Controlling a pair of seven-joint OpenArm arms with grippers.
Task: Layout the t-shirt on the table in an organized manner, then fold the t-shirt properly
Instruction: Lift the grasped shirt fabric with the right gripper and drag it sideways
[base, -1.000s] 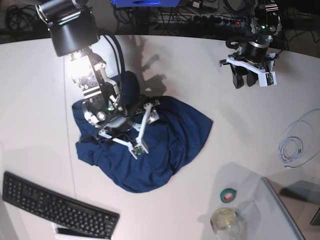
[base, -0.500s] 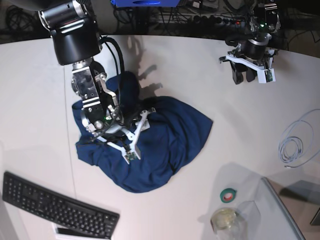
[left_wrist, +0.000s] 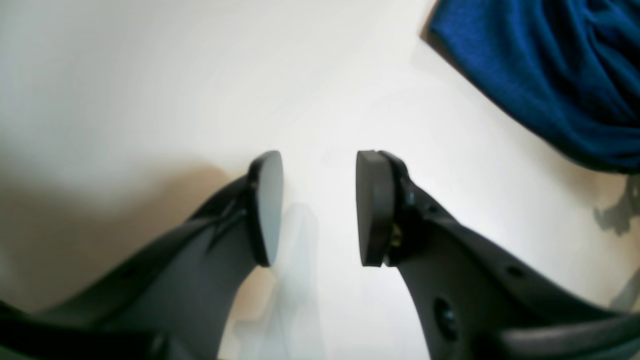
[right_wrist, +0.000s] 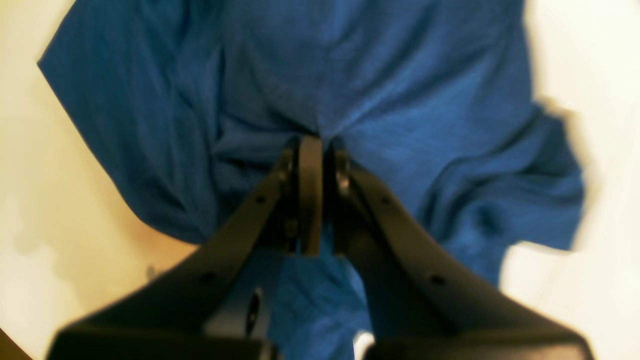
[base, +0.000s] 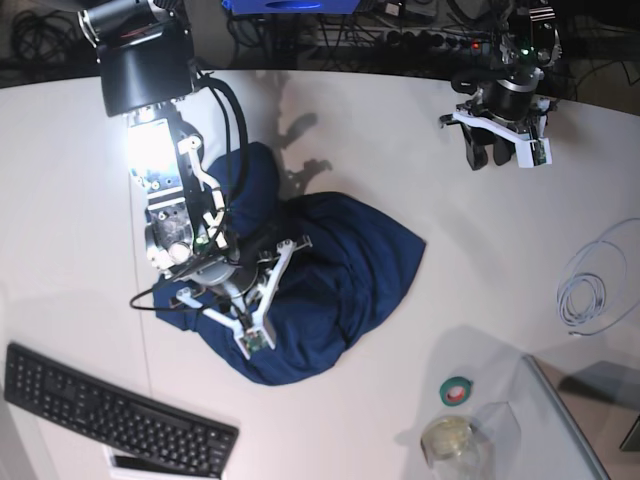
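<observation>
The t-shirt (base: 340, 265) lies as a crumpled dark navy heap in the middle of the white table (base: 400, 130). My right gripper (base: 222, 283) stands over the heap's left part. In the right wrist view that gripper (right_wrist: 315, 142) is shut on a pinched fold of the t-shirt (right_wrist: 400, 100), and creases run out from the pinch. My left gripper (base: 497, 150) hangs over bare table at the far right, well away from the cloth. Seen from the left wrist, this gripper (left_wrist: 320, 205) is open with nothing between its pads, and a corner of the t-shirt (left_wrist: 550, 65) shows at top right.
A black keyboard (base: 110, 415) lies at the front left edge. A green tape roll (base: 457, 390) and a glass jar (base: 450, 440) sit at the front right beside a clear panel (base: 570, 420). A coiled white cable (base: 590, 285) lies at the right edge.
My right gripper has closed on the cloth and shifted toward the table's front. The heap's left side has bunched up with it. The left arm has hardly moved.
</observation>
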